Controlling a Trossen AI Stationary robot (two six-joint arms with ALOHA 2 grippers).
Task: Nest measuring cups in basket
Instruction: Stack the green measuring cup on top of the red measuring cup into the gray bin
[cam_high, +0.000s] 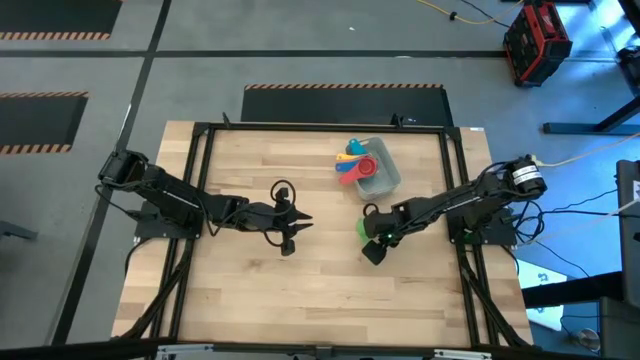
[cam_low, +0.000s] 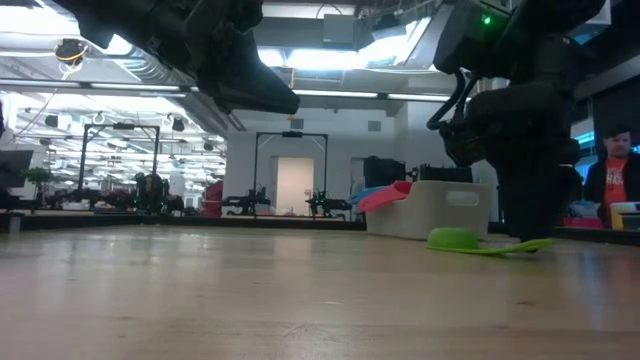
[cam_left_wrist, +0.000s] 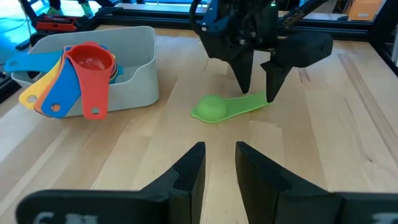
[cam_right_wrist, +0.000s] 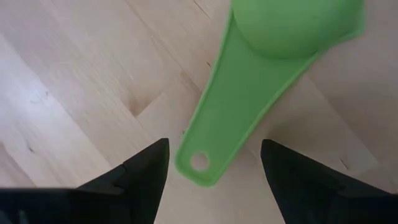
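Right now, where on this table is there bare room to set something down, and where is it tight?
Bare wood lies along the table's near edge, below both arms, and between the left gripper and the green cup. It is crowded at the far right: the basket holds fanned cups, and the open right gripper straddles the green cup's handle just in front of it.

No text, label, brand, number or sign can be read in any of the views (the orange-and-black striped floor markings (cam_high: 343, 87) beyond the bench (cam_high: 250, 290) carry no lettering, and the measuring cups (cam_left_wrist: 74, 78) show no legible marks).
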